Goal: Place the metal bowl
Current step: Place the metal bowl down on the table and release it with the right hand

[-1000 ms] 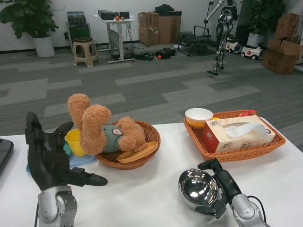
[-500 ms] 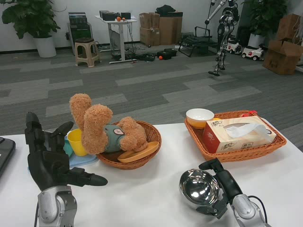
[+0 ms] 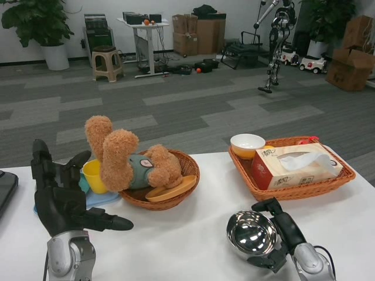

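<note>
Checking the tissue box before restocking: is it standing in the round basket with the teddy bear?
No, the tissue box sits in the rectangular wicker basket on the right, while the teddy bear lies in the round basket.

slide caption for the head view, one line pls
Right hand holds the metal bowl low over the white table, in front of the rectangular wicker basket; left hand waits open.

Grey striped carpet (image 3: pixel 193 111); potted plant (image 3: pixel 36 23), stool (image 3: pixel 107 63), desk (image 3: pixel 142 41), cardboard boxes (image 3: pixel 198 32) along white wall (image 3: pixel 105 7)
</note>
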